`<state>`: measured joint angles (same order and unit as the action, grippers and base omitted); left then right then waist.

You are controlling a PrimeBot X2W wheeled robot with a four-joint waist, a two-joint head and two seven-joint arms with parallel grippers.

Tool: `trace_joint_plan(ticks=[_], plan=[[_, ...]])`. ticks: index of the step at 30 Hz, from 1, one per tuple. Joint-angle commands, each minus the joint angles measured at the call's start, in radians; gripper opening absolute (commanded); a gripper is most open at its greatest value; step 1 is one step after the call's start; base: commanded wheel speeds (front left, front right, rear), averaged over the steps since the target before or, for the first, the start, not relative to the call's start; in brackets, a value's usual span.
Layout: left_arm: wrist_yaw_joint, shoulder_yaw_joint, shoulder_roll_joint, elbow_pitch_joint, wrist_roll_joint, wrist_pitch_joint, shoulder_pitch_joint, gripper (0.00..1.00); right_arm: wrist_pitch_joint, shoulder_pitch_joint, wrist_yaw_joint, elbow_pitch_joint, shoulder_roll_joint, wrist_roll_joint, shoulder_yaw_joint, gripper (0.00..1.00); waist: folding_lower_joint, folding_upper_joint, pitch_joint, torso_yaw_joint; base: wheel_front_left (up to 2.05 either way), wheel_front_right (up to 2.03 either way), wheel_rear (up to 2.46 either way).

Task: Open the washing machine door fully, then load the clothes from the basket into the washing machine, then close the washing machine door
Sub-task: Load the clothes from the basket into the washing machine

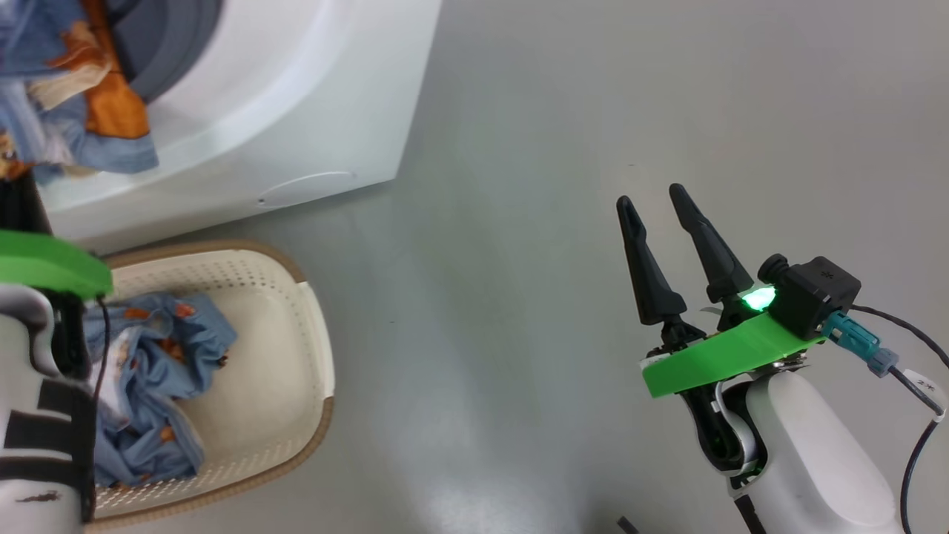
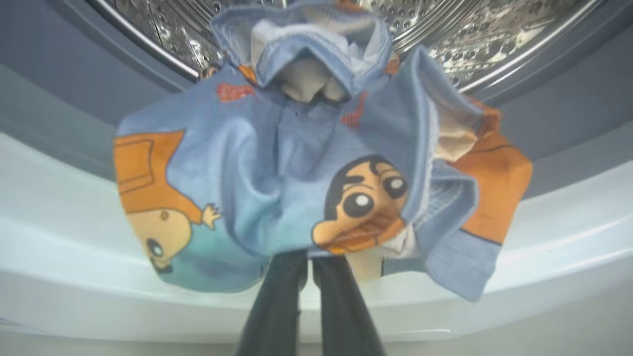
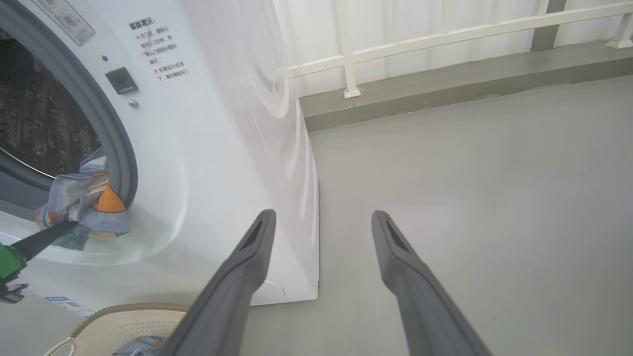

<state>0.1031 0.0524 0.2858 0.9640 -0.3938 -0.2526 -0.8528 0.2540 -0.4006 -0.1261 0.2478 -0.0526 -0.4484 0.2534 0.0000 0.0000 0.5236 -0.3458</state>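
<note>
Where a garment [image 2: 277, 188] drapes the washing machine [image 1: 311, 111] mouth, the left tool [image 2: 310, 258] is pinched shut on it. The right tool [image 1: 652, 196] gapes wide above the floor [image 1: 519, 297].

Left gripper [image 2: 310, 262] tips: under light blue cartoon-print fabric clothes [image 2: 296, 188] at the big white washing machine [image 1: 296, 111] mouth.
Cream perforated plastic basket [image 1: 282, 356]: below the machine, partly behind the pale forearm [image 1: 26, 334].

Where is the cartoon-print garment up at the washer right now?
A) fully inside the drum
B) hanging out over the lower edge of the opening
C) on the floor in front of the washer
B: the garment spills out of the drum and hangs down over the grey seal.
</note>
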Motion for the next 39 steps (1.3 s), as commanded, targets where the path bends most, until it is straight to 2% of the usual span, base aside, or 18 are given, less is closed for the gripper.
trace_joint_plan(ticks=[1,7,12,21,28,29,30,31,35,39], plan=[[0.007,0.019,0.032,-0.056,0.005,-0.009,0.015,0.00,0.008,0.015,-0.005,-0.018,-0.010,0.007,0.010,1.00,0.0000,0.0000,-0.006,0.024,0.00,0.00,0.00],[0.018,0.007,0.020,-0.136,0.007,-0.009,-0.035,0.00,0.008,0.008,-0.005,-0.024,-0.017,0.006,0.015,1.00,0.0000,0.0000,0.019,0.037,0.00,0.00,0.00],[0.021,-0.011,0.065,-0.128,0.009,0.035,-0.178,0.00,0.008,0.000,-0.005,-0.034,-0.011,-0.001,0.020,1.00,0.0000,0.0000,0.080,-0.003,0.00,0.00,0.00],[0.001,-0.026,0.182,-0.038,0.023,0.221,-0.430,0.00,0.008,-0.006,-0.005,-0.052,0.001,-0.020,0.019,1.00,0.0000,0.0000,0.180,-0.093,0.00,0.00,0.00],[0.007,-0.051,0.226,0.023,0.021,0.384,-0.604,0.00,0.008,-0.009,-0.005,-0.066,0.002,-0.052,0.030,1.00,0.0000,0.0000,0.218,-0.122,0.00,0.00,0.00],[0.006,-0.056,0.233,0.041,0.023,0.416,-0.626,0.16,0.008,-0.010,-0.005,-0.067,0.002,-0.056,0.032,1.00,0.0000,0.0000,0.220,-0.124,0.00,0.00,0.00],[0.002,-0.062,0.238,0.059,0.026,0.449,-0.644,0.49,0.008,-0.010,-0.005,-0.066,0.002,-0.059,0.034,1.00,0.0000,0.0000,0.219,-0.125,0.00,0.00,0.00],[-0.003,-0.070,0.243,0.075,0.032,0.479,-0.658,1.00,0.008,-0.011,-0.005,-0.065,0.002,-0.061,0.035,1.00,0.0000,0.0000,0.218,-0.126,0.00,0.00,0.00],[-0.004,-0.094,0.247,0.117,0.041,0.551,-0.691,1.00,0.008,-0.015,-0.005,-0.061,0.002,-0.066,0.038,1.00,0.0000,0.0000,0.204,-0.123,0.00,0.00,0.00],[0.002,-0.109,0.244,0.132,0.043,0.539,-0.679,1.00,0.008,-0.017,-0.005,-0.050,0.002,-0.057,0.024,1.00,0.0000,0.0000,0.183,-0.108,0.00,0.00,0.00]])
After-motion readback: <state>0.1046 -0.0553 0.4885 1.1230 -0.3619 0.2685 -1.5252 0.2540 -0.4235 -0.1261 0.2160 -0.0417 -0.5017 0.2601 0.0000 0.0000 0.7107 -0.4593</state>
